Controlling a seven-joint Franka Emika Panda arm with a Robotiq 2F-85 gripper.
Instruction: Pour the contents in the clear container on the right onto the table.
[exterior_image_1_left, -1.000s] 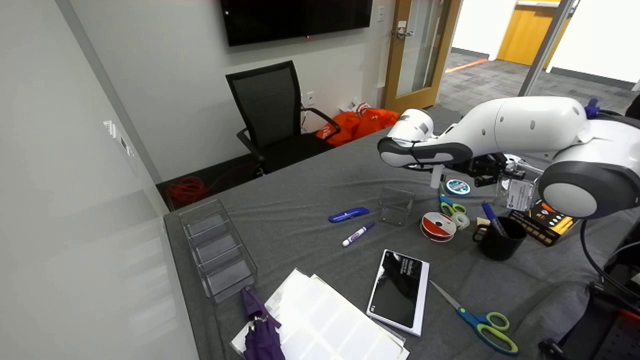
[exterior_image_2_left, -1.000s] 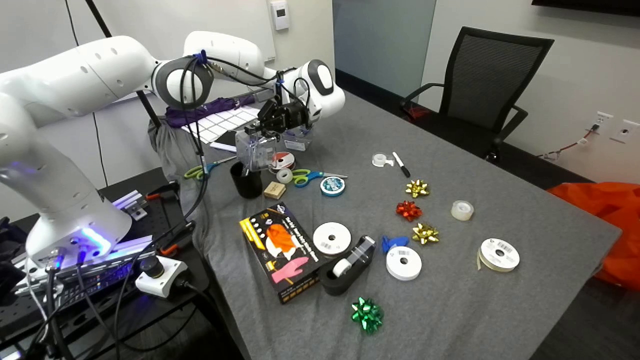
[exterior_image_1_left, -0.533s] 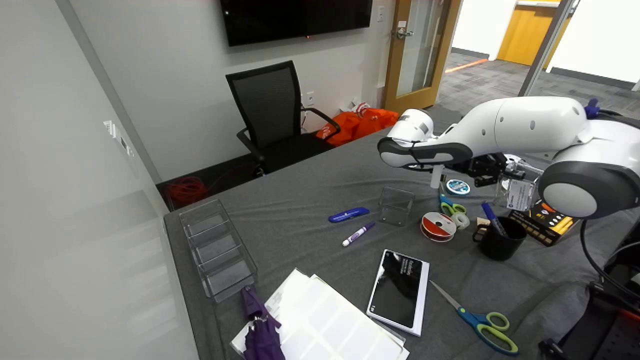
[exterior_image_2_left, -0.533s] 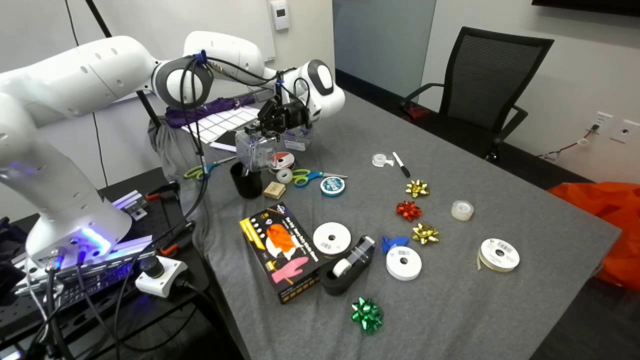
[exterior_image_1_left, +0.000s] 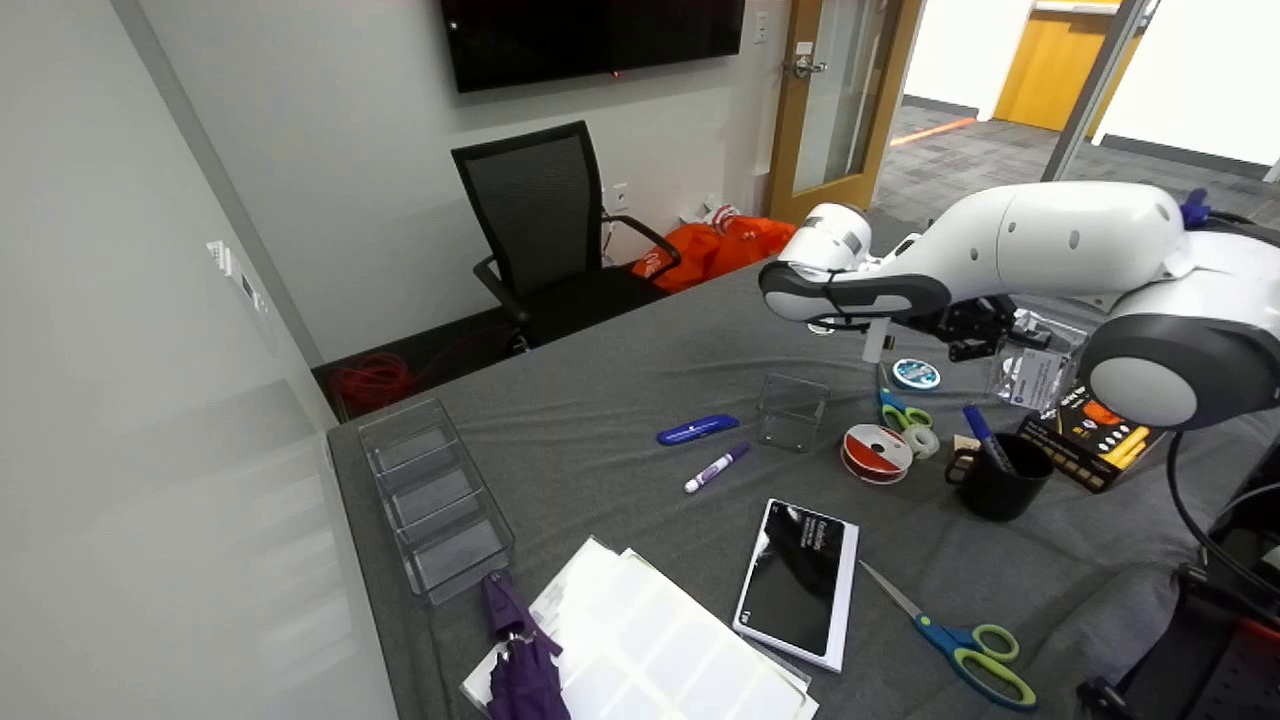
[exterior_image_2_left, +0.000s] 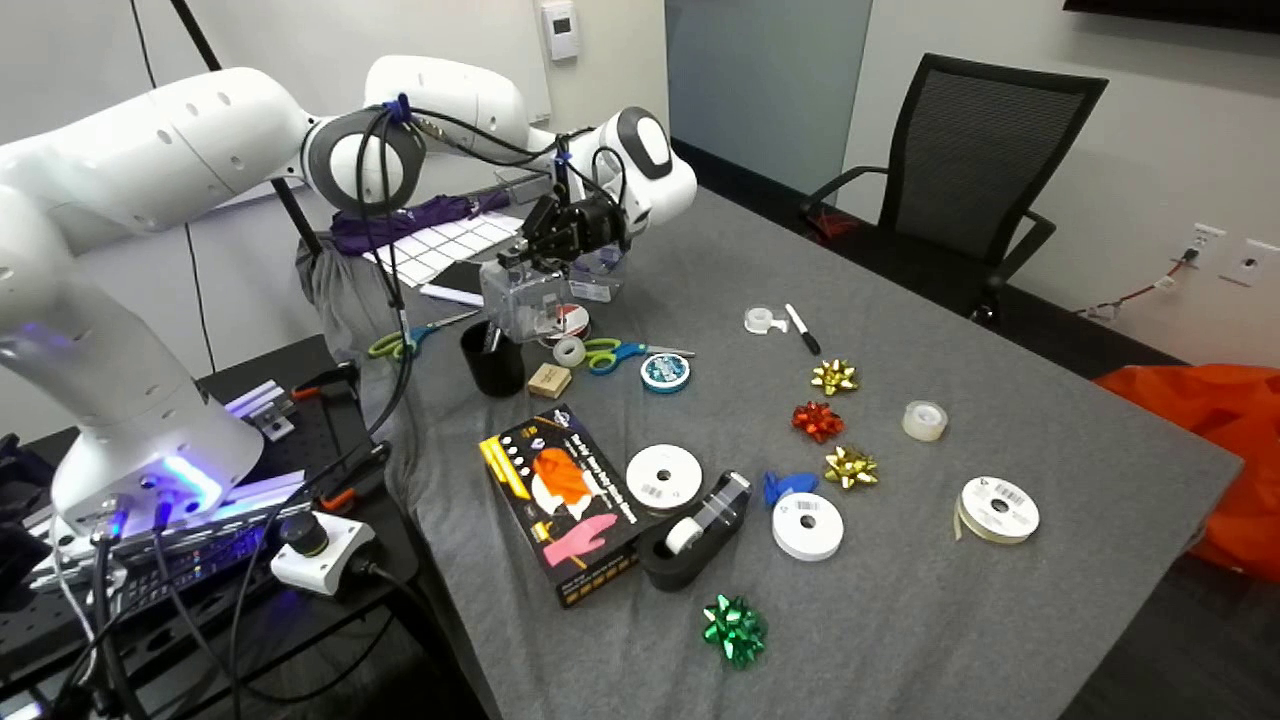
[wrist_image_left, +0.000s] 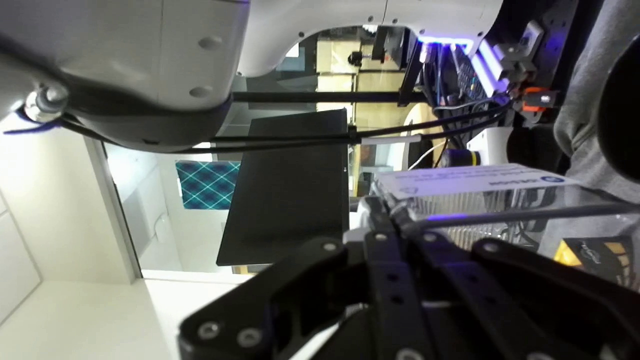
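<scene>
The clear container (exterior_image_2_left: 525, 300) hangs above the table (exterior_image_2_left: 950, 620), over the black mug and ribbon rolls. My gripper (exterior_image_2_left: 520, 258) is shut on one of its walls. In the wrist view the fingertips of the gripper (wrist_image_left: 392, 217) pinch that wall, and the clear container (wrist_image_left: 480, 182) stretches to the right with a white label on one side. It looks tipped on its side. Whether anything lies inside cannot be made out. An exterior view also shows the label on the clear container (exterior_image_1_left: 1035, 375); the arm partly covers the gripper (exterior_image_1_left: 1010, 340) there.
Under and around the held container are a black mug (exterior_image_1_left: 1000, 485), a red ribbon spool (exterior_image_1_left: 876, 453), small scissors (exterior_image_2_left: 625, 352) and a glove box (exterior_image_2_left: 562, 500). Another small clear tub (exterior_image_1_left: 793, 412) stands on the table. A tape dispenser (exterior_image_2_left: 695, 530) and several gift bows lie farther off.
Over the last half second the arm has risen slightly. The held container has shifted and turned a little with it, while the grip stays the same. Things on the table have not moved.
</scene>
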